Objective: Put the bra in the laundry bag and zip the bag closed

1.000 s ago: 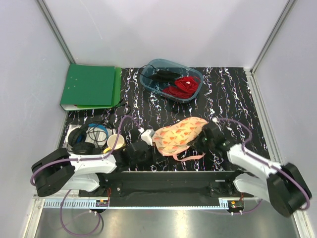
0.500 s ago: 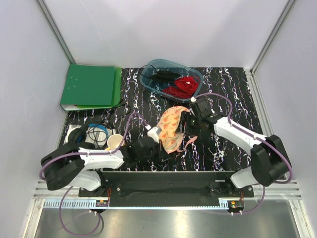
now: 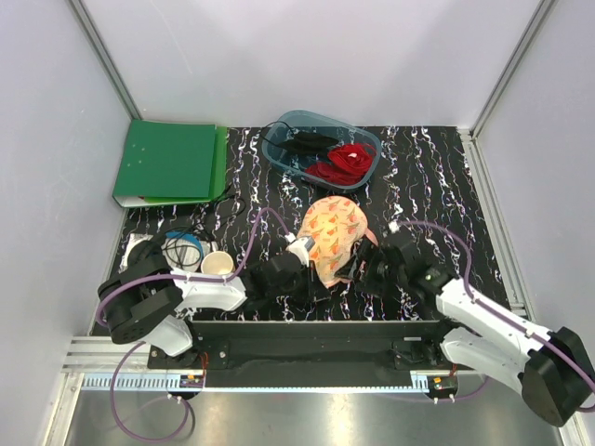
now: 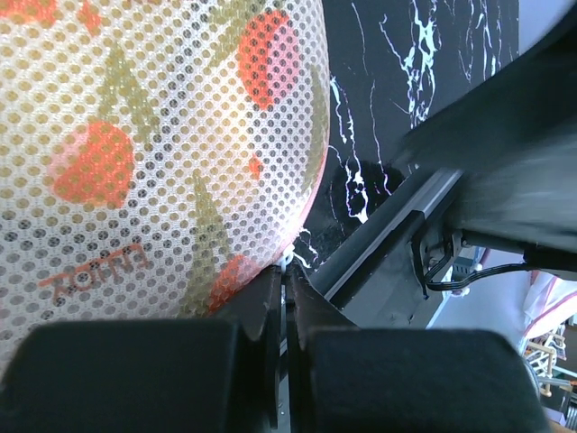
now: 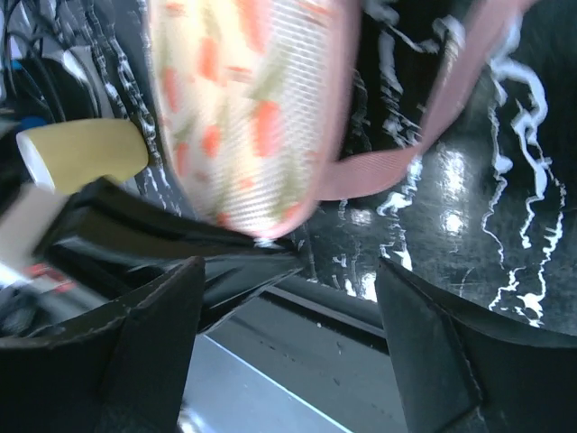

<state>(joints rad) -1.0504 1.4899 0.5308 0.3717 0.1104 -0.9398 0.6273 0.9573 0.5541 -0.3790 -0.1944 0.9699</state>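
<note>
The laundry bag [image 3: 333,237] lies as one rounded peach pouch with orange-red print near the table's front middle. Its mesh [image 4: 153,135] fills the upper left of the left wrist view. My left gripper [image 3: 299,271] is at the bag's near-left edge, shut [image 4: 288,281] on the small white zip pull [image 4: 290,260]. My right gripper [image 3: 370,269] stands just right of the bag, open wide [image 5: 288,311] with nothing between its fingers [image 5: 135,347]. The bag [image 5: 248,108] and its pink strap [image 5: 424,135] are above them in the right wrist view. The bra is hidden.
A blue-grey tub [image 3: 364,138] holding red and black garments stands at the back. A green binder [image 3: 170,163] lies at the back left. A paper cup [image 3: 217,266] and coiled cables [image 3: 167,251] sit by the left arm.
My right gripper opened, let go of the bag and drew back toward the near edge. The bag settled from a lifted fold into a rounded pouch. The left gripper stayed shut and shifted slightly right.
</note>
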